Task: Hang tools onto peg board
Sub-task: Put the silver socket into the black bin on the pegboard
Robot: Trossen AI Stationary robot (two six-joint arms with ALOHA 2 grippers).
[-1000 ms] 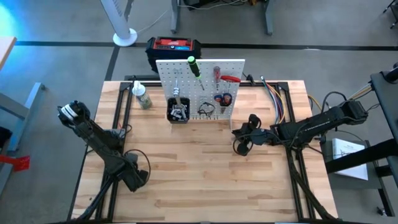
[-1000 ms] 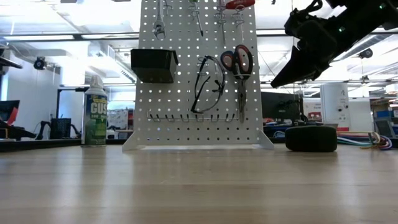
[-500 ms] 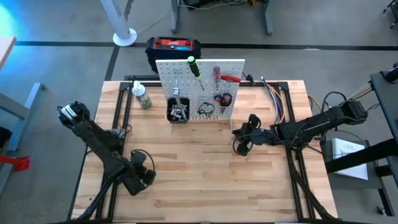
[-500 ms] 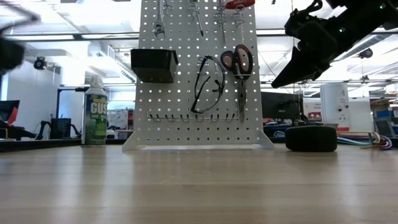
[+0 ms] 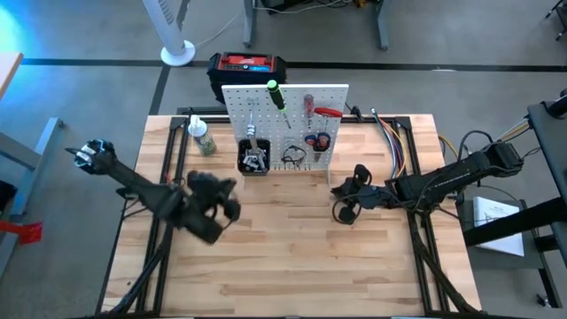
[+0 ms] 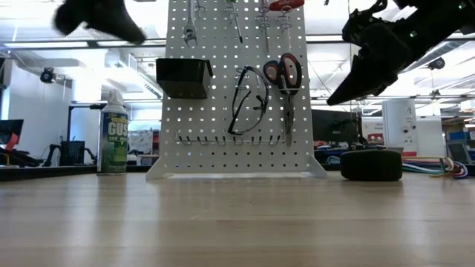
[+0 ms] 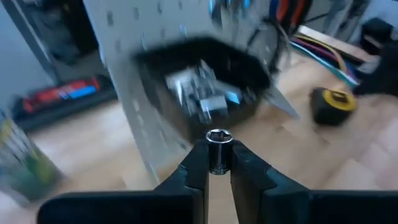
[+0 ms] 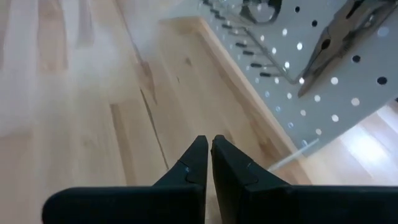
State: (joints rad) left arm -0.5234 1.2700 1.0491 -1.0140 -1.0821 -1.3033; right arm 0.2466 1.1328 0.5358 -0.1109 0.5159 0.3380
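Note:
The white peg board (image 5: 285, 113) stands upright at the table's far middle. On it hang black glasses (image 6: 248, 104), red-handled scissors (image 6: 285, 80), wrenches (image 6: 190, 27), a green screwdriver (image 5: 275, 93) and a red screwdriver (image 5: 309, 105). Its black bin (image 5: 254, 160) holds small metal parts. My left gripper (image 5: 228, 198) is up in the air in front of the bin, shut on a small silver socket (image 7: 219, 152). My right gripper (image 5: 337, 189) is shut and empty, raised over the black-and-yellow tape measure (image 5: 344, 212), which lies on the table. My left gripper pinches the socket's round sides (image 7: 217, 159) between its two fingertips. The fingers point toward the peg board's bin (image 7: 205, 81). The socket is lifted clear of the table, and its open end (image 7: 218, 134) sticks out past the fingertips.
A green-labelled bottle (image 5: 203, 137) stands left of the board. A red-and-black box (image 5: 247, 66) sits behind the board, off the table. Coloured cables (image 5: 396, 143) run along the far right. The near half of the table top (image 5: 283, 257) is bare wood.
My left gripper has swung up from low over the table's near left toward the far edge. It now hangs high in front of the peg board's bin, still shut on the socket.

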